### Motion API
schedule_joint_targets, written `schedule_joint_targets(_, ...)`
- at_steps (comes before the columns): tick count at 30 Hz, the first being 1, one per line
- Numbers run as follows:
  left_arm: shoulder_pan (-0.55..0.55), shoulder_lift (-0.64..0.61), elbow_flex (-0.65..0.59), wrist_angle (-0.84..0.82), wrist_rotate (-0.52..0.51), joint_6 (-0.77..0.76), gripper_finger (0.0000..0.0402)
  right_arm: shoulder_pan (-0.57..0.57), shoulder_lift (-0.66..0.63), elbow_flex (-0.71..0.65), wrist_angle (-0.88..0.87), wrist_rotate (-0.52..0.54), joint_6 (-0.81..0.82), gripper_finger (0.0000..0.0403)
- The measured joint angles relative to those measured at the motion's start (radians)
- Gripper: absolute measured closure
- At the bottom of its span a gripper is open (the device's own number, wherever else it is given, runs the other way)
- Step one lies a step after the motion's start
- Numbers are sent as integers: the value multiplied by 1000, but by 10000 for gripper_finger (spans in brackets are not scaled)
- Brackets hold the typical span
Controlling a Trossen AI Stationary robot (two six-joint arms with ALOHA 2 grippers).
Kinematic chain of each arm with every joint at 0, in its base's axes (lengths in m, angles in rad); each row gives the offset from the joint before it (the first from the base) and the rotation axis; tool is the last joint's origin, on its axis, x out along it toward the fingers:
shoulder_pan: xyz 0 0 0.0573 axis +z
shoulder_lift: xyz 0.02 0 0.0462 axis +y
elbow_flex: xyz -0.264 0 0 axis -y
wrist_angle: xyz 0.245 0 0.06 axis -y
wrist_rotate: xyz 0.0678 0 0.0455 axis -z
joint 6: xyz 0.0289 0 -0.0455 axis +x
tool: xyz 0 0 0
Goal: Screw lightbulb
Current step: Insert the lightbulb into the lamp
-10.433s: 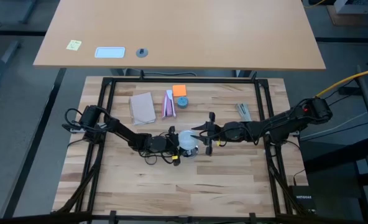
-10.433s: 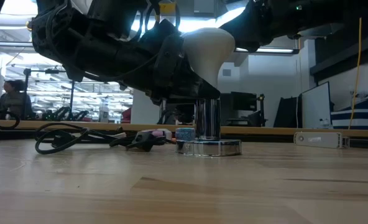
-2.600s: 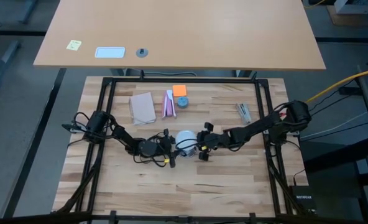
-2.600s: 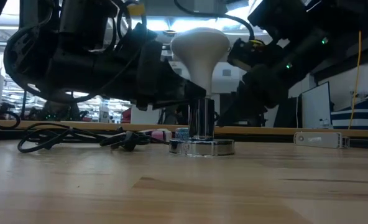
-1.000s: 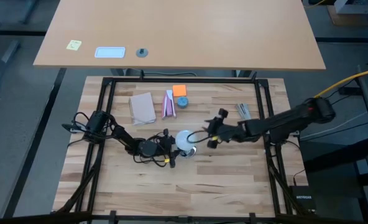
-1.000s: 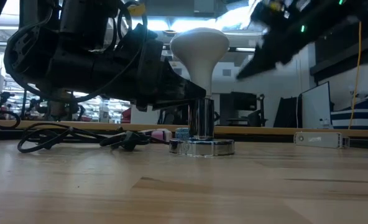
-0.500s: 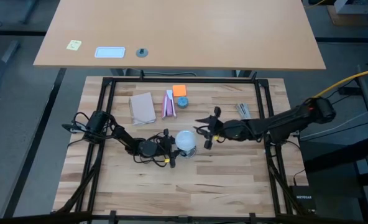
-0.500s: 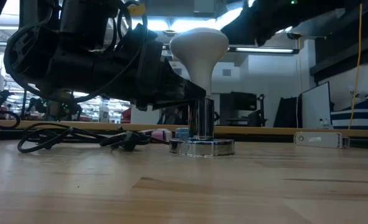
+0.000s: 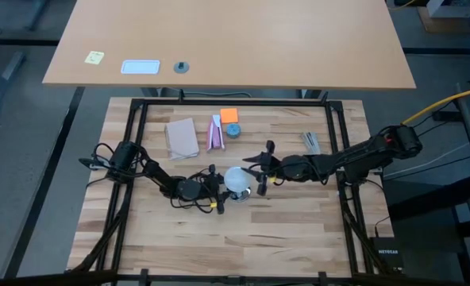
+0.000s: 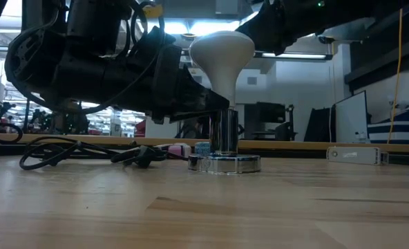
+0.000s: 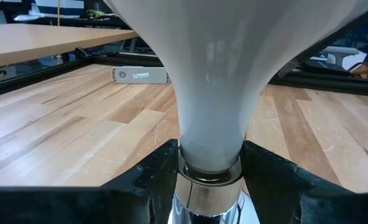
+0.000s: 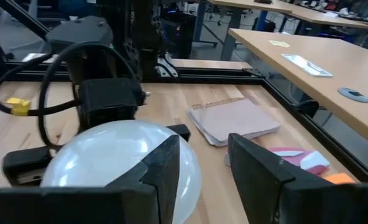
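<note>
The lightbulb (image 10: pixel 222 52) is standing upright in the socket (image 10: pixel 224 146) at mid-table. The socket is being clamped by the left gripper (image 11: pixel 209 171). The right gripper (image 12: pixel 199 165) is being held open at the globe's right side; it should be closed gently, then turned squarely.

Frosted white lightbulb (image 10: pixel 222 52), silvery socket (image 10: pixel 224 163)

Bright overhead light, backlit dark arms, sharp focus.
</note>
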Motion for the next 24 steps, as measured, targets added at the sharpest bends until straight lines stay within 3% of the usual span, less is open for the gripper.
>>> schedule_joint_targets(24, 8, 1, 0, 0, 6, 52, 235, 0, 0, 0, 0, -27, 2, 260)
